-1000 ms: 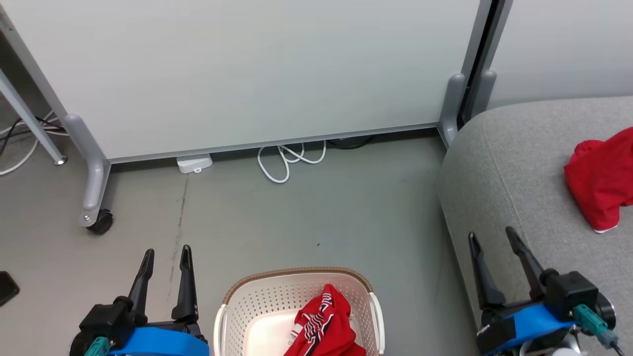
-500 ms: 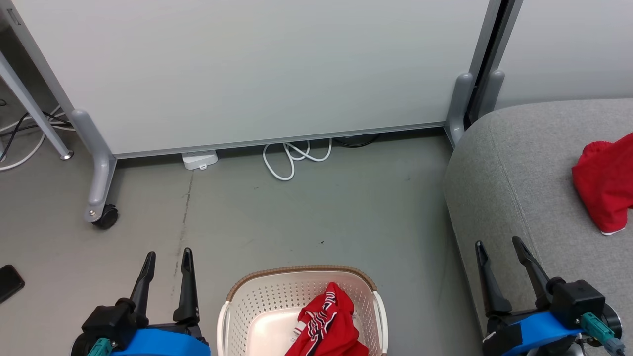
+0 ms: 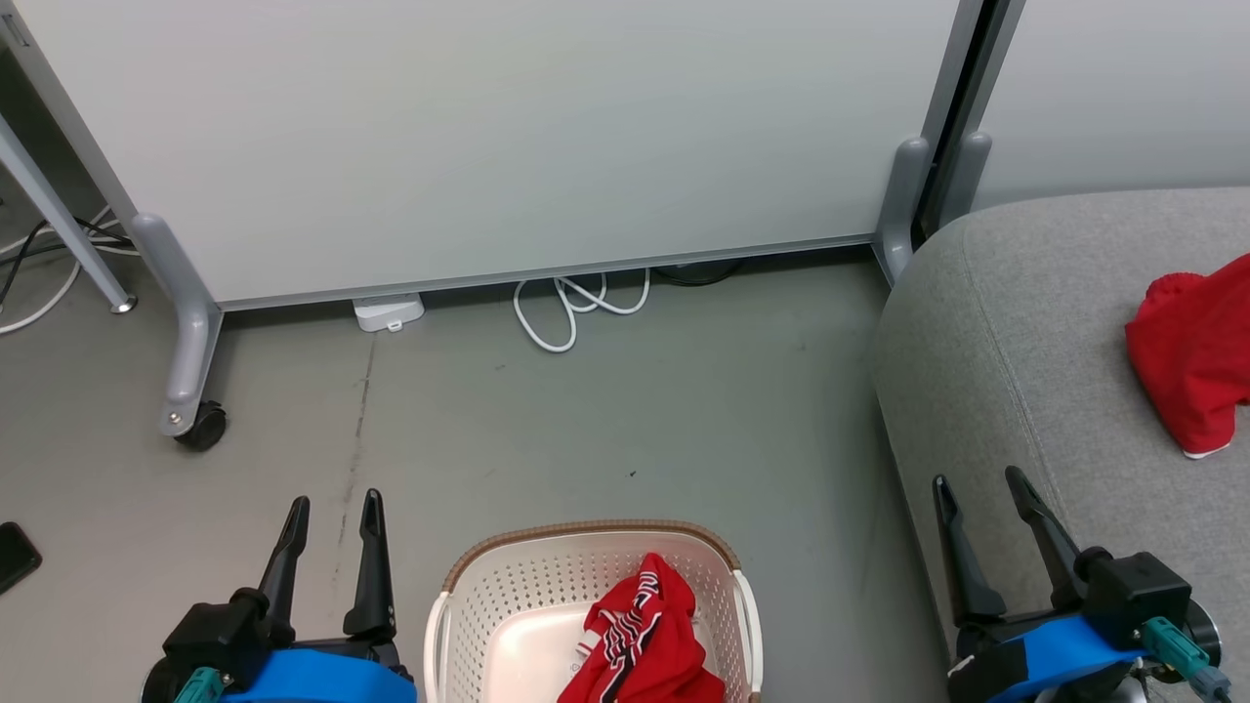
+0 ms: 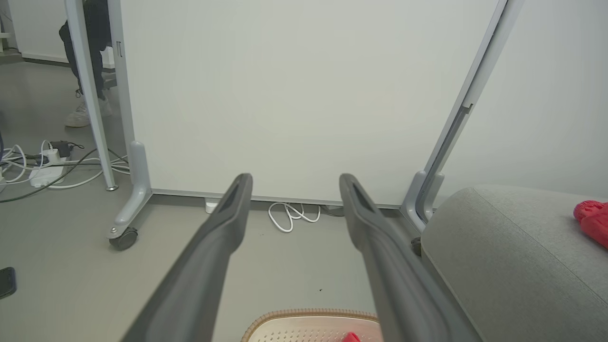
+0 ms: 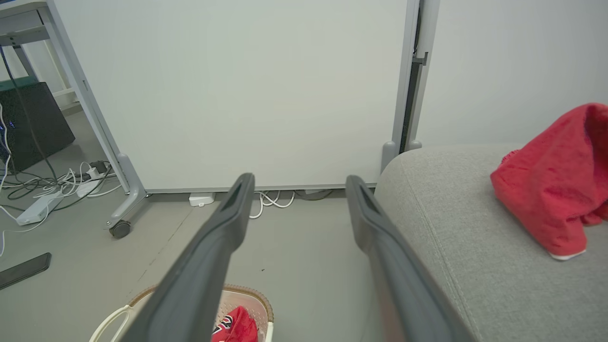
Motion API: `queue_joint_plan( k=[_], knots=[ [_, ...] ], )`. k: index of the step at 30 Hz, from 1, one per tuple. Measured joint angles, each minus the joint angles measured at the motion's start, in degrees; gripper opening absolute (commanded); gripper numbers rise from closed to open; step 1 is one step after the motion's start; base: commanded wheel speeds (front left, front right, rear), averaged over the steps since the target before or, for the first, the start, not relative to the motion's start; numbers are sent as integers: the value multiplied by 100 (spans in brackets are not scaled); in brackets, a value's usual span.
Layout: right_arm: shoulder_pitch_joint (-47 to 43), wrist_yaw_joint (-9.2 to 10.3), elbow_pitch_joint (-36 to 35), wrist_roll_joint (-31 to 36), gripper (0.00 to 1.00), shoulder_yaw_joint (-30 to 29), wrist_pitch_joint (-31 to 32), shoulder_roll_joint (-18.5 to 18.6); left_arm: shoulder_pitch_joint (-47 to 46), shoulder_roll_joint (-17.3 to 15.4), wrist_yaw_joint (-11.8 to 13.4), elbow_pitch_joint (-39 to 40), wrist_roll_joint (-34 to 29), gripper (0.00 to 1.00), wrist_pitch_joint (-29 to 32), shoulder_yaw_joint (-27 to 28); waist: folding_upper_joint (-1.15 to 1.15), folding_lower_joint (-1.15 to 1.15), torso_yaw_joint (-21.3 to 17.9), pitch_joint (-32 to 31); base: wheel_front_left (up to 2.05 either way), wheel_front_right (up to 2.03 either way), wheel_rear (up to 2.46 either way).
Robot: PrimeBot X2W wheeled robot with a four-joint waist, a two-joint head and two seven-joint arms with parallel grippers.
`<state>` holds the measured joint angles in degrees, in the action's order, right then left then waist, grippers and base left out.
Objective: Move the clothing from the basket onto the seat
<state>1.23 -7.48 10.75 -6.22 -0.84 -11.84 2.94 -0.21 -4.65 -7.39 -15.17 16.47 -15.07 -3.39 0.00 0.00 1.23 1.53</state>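
The cream basket (image 3: pixel 469 576) with its brown rim stands on the floor at the bottom centre. A red garment with black-and-white striped trim (image 3: pixel 640 640) lies bunched in its right half. A second red garment (image 3: pixel 1187 356) rests on the grey seat (image 3: pixel 986 322) at the right, seen larger in the right wrist view (image 5: pixel 551 194). My left gripper (image 3: pixel 333 505) hangs open and empty left of the basket. My right gripper (image 3: pixel 979 479) stands open and empty over the seat's front edge. The basket rim (image 4: pixel 308 314) also shows below the left fingers.
A white partition on grey wheeled legs (image 3: pixel 186 342) crosses the back. A coiled white cable (image 3: pixel 566 308) and a small white box (image 3: pixel 388 312) lie at its foot. Cables and a power strip (image 5: pixel 38 206) lie far left. A dark flat object (image 3: pixel 15 557) is on the floor. A person's legs (image 4: pixel 90 57) stand behind the partition.
The head camera has shifted slightly, so the whole picture has slid a little. Both grippers stay open and in place, and the garments have not moved.
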Motion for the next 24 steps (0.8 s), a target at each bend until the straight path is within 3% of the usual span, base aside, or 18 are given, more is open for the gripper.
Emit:
queue_joint_plan(
  k=[10,24],
  knots=[
    [125,0,-108,-45,100,202,11,-3,-63,-5,0,12,18,100,1,-33,0,0,-206,338,0,0,0],
    [729,0,-177,-203,100,631,-110,-2,-625,-179,0,-590,46,100,1,-412,0,1,-987,1334,0,0,0]
  ],
)
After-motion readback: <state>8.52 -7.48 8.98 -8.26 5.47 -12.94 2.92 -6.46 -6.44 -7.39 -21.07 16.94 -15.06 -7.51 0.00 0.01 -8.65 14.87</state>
